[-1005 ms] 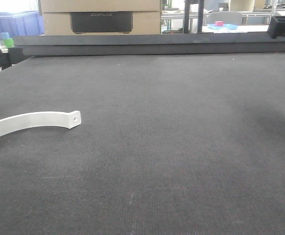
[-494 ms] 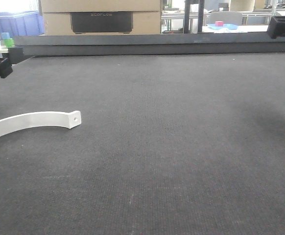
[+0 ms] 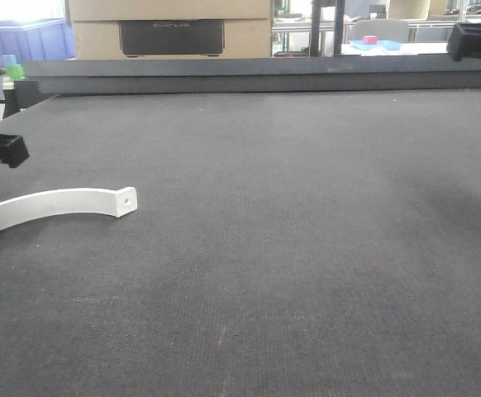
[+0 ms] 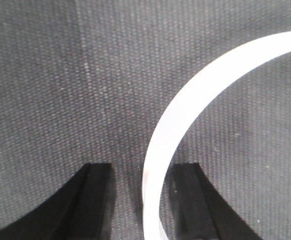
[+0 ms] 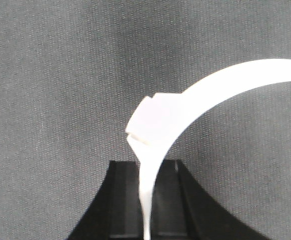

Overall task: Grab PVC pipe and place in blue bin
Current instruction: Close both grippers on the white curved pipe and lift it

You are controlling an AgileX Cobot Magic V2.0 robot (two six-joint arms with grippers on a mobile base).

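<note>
PVC pipe [image 4: 185,115] inside spread left hand [image 4: 142,170]

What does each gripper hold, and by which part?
Right gripper: a white curved strip, by its lower part. Left gripper: nothing; its open jaws straddle the PVC pipe.

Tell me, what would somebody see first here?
The white curved PVC pipe lying on the dark mat, at the left of the front view. The left gripper stands open astride it, while the right gripper pinches another white arc.
</note>
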